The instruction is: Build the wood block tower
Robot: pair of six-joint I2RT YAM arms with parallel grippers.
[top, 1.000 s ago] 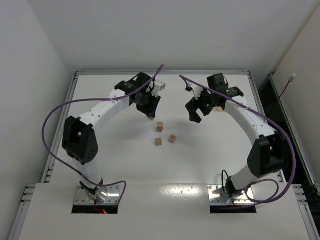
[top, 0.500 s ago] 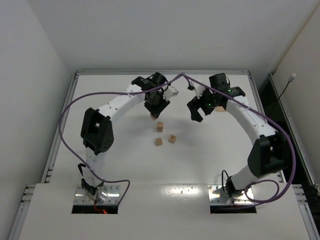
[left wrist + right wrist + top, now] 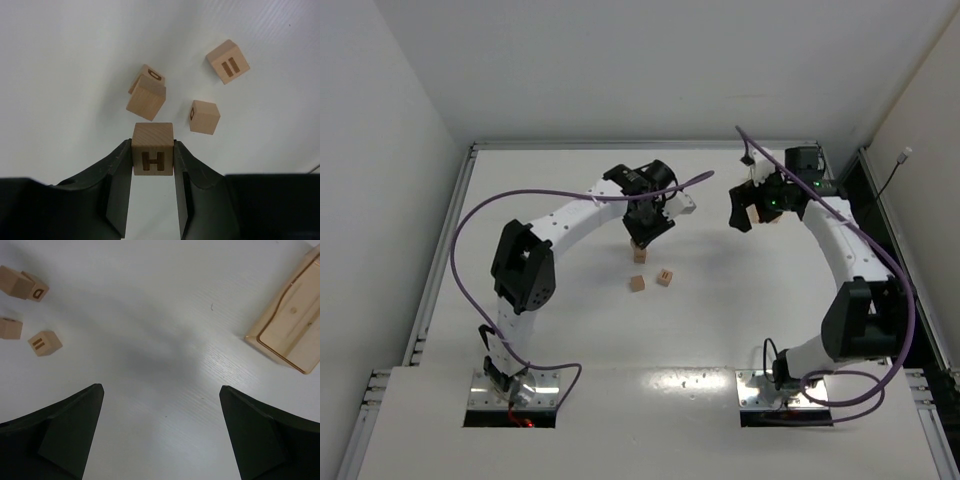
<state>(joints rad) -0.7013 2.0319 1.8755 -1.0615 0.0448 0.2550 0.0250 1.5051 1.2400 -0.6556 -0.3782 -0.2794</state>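
Two white-and-black robot arms trailing purple cables, seen from above.
The white curved-link left arm (image 3: 570, 210) and matching right arm (image 3: 840, 240) are jointed by bulky black housings (image 3: 523, 270). A thin purple cable (image 3: 550, 192) is strung along each. Matte black wedge-shaped fingers (image 3: 117, 185) are carried on the left gripper (image 3: 152, 155) and right gripper (image 3: 161, 388).
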